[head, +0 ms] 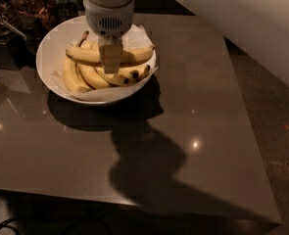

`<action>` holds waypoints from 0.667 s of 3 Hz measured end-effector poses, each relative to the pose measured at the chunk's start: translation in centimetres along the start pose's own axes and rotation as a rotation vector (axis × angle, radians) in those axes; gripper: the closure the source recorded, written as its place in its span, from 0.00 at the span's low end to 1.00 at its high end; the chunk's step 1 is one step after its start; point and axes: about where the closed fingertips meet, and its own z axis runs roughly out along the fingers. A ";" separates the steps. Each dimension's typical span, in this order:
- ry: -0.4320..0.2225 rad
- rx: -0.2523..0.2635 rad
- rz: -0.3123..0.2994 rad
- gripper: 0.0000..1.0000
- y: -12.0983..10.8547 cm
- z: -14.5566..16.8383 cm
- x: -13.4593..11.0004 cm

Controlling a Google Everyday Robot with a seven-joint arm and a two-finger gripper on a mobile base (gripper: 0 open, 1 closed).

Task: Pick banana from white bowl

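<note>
The white bowl with paper lining stands at the back left of the dark table. Several yellow bananas lie in it. The long banana hangs level in my gripper just above the pile. My gripper reaches straight down from the white wrist over the middle of the bowl. One finger crosses in front of the long banana's middle, and the other is hidden behind it. The gripper looks shut on that banana.
Dark containers of snacks stand behind the bowl at the back left. The brown table ends at the front edge and the right edge. My white arm fills the top right.
</note>
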 end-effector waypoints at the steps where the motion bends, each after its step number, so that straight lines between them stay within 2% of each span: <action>1: 0.000 0.001 0.000 1.00 0.0 0.0 0.0; 2: -0.019 0.014 0.009 1.00 1.2 -1.4 0.3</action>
